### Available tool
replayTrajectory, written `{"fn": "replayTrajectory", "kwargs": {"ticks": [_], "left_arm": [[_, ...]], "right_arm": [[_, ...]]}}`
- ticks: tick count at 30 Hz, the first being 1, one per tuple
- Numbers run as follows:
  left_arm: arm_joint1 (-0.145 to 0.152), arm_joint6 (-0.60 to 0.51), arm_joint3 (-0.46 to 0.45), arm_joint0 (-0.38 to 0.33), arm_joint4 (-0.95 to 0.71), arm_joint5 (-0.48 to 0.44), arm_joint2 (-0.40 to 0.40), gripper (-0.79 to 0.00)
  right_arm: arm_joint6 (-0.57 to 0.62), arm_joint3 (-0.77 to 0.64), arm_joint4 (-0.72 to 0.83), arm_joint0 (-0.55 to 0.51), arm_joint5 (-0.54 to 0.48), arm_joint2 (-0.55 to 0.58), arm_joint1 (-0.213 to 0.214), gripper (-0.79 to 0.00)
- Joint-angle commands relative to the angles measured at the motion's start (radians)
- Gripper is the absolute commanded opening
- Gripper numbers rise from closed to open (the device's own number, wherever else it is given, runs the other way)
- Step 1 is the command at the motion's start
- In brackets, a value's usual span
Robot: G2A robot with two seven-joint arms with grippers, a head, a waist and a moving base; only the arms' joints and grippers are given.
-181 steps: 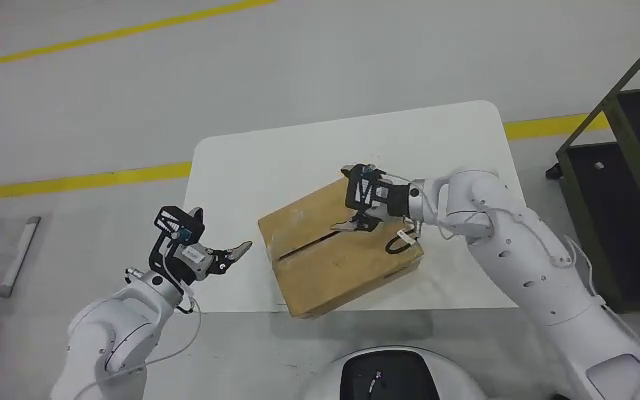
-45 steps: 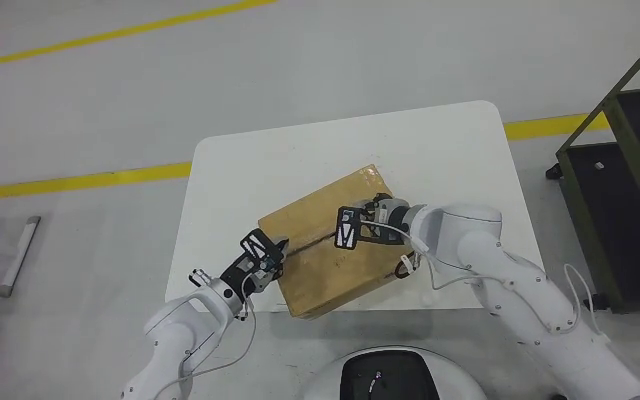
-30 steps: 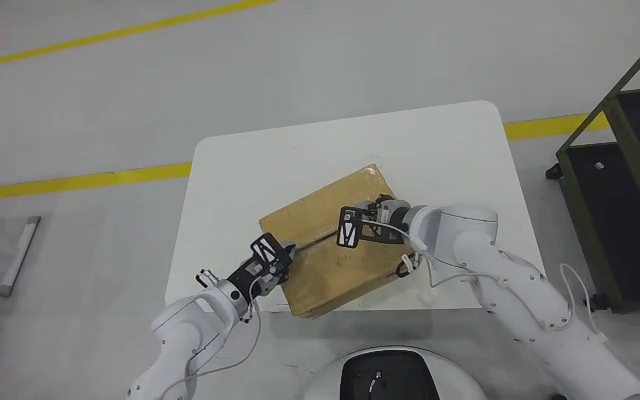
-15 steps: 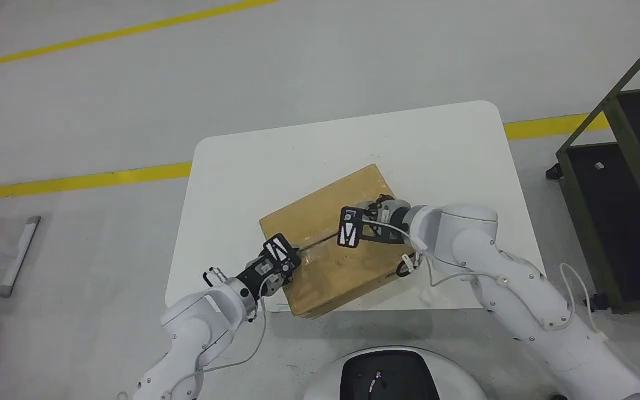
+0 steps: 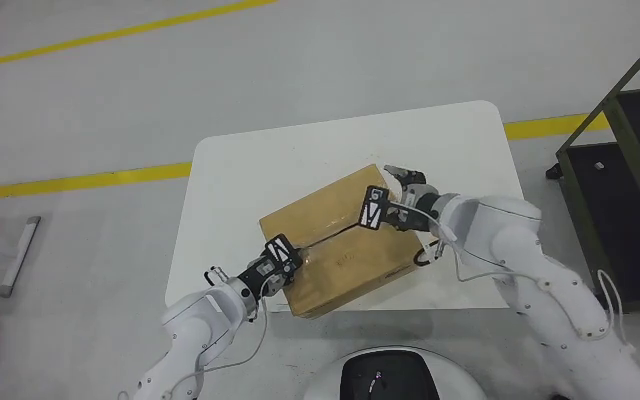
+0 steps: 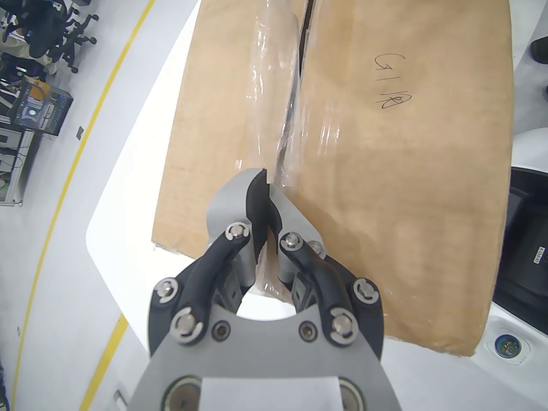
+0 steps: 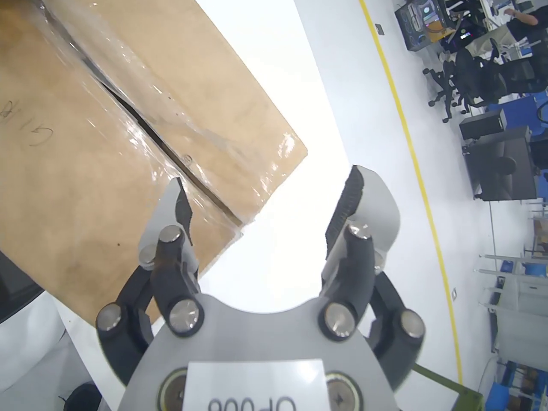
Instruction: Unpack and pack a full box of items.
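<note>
- White bench [image 5: 450, 140], rounded corners; carries the box near its front edge, about midway along.
- Cardboard box [image 5: 320, 225], brown, flaps down, turned askew to the bench edges; spans the gap between the two pairs of jaws, one pair at each end of its centre seam [image 6: 306, 23].
- Clear tape [image 6: 274, 66] along that seam, wrinkled and shiny, lifted in places; dark gap of the seam visible beneath it.
- Right jaws: spread wide at the box's far right corner. One finger [image 7: 180, 207] over the box top just beside the seam's end, the other finger [image 7: 355, 198] out past the box edge over bare bench; nothing between them.
- Left jaws: closed at the near left end of the seam, fingertips [image 6: 257, 181] together and touching the crumpled tape there; cannot tell whether any tape is pinched between them.
- Handwriting [image 6: 391, 83] in dark pen on the flap nearer the robot, a few loose strokes on two lines; not clear enough to read with any certainty.
- White label [image 7: 257, 382] on the right wrist plate, cut off by the picture's edge.
</note>
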Motion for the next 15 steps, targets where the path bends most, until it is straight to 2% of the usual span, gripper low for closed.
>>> {"fn": "replayTrajectory", "kwargs": {"ticks": [1, 5, 8, 10, 11, 12, 15], "left_arm": [[0.0, 0.005, -0.003, 0.003, 0.0, -0.004, -0.002, -0.785], [0.0, 0.014, -0.011, 0.009, -0.001, -0.007, -0.01, -0.785], [0.001, 0.021, -0.021, 0.015, -0.01, -0.005, -0.022, -0.785], [0.001, 0.024, -0.029, 0.019, -0.022, 0.0, -0.032, -0.369], [0.001, 0.026, -0.033, 0.021, -0.028, 0.001, -0.037, -0.092], [0.001, 0.029, -0.038, 0.023, -0.037, 0.002, -0.042, 0.0], [0.001, 0.04, -0.049, 0.026, -0.061, 0.012, -0.064, 0.0]], "right_arm": [[0.005, -0.03, 0.004, -0.021, 0.007, 0.037, 0.006, 0.0], [-0.029, -0.096, 0.063, -0.071, 0.053, 0.131, 0.015, 0.0], [-0.153, -0.107, 0.194, -0.117, 0.096, 0.216, 0.018, 0.0], [-0.264, -0.093, 0.302, -0.149, 0.105, 0.267, 0.019, 0.0], [-0.314, -0.075, 0.353, -0.165, 0.1, 0.287, 0.019, 0.0], [-0.373, -0.055, 0.421, -0.178, 0.09, 0.302, 0.019, 0.0], [-0.513, 0.025, 0.583, -0.196, 0.042, 0.315, 0.017, 0.0]]}}
